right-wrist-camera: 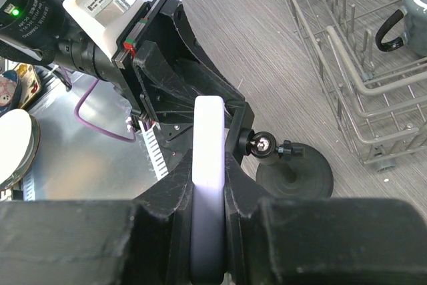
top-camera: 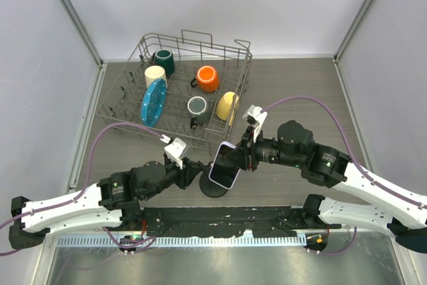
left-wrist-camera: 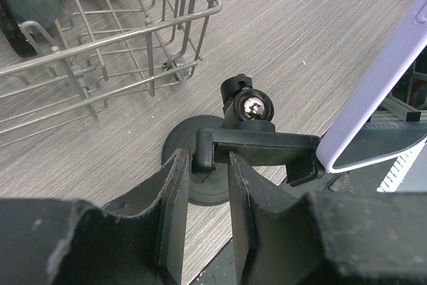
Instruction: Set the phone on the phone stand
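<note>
A wire rack on a grey wood-grain desk holds a blue plate on edge, beside a teal mug, cream mug, orange mug, grey mug and yellow mug.

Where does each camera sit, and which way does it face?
Top external: above and behind, looking down on the table; left arm and right arm show.
Left wrist: rides the left gripper, facing the phone stand; its fingers show.
Right wrist: rides the right gripper, facing down the clamped phone; its fingers show.
Shared: both wrists see phone and stand.

A lab cell, white panel walls enclosing the table
</note>
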Robot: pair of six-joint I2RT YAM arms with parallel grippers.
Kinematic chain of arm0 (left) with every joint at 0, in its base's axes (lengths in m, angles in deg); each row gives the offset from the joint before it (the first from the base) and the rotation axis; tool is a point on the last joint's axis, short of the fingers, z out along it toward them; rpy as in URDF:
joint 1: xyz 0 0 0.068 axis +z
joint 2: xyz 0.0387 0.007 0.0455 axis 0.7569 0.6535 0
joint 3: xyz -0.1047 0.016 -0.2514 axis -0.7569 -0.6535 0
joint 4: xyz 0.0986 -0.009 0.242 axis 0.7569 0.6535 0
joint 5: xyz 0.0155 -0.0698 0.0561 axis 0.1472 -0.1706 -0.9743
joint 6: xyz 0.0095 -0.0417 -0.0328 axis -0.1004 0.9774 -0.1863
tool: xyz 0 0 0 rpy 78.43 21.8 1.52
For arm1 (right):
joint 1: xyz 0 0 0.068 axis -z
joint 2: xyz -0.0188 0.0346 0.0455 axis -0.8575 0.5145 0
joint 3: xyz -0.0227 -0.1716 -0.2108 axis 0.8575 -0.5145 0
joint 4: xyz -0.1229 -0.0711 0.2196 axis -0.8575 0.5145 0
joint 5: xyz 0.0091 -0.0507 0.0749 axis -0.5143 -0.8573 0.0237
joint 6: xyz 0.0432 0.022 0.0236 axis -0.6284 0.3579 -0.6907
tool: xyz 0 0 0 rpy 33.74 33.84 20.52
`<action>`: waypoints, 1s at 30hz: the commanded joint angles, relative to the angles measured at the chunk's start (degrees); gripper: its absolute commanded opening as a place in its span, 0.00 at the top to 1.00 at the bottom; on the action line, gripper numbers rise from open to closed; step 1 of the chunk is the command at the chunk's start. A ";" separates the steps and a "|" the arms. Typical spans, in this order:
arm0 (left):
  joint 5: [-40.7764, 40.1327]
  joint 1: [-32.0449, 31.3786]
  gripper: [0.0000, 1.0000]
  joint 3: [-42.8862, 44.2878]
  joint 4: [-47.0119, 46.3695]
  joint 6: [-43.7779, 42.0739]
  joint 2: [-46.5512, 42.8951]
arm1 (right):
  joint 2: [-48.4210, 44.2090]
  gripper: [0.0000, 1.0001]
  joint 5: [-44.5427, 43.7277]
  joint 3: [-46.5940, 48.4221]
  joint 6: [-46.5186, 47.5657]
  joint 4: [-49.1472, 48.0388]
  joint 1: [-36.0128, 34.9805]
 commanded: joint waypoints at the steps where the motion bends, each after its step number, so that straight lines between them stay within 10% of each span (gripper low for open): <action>1: -1.69 -0.22 0.67 -0.63 -2.84 -0.12 -0.03 | -0.17 0.99 -0.87 2.92 1.55 -3.75 -0.28; 30: -2.48 -0.22 0.80 -1.95 -5.65 -1.09 -0.29 | 1.68 0.99 1.58 7.48 3.13 -2.43 -0.28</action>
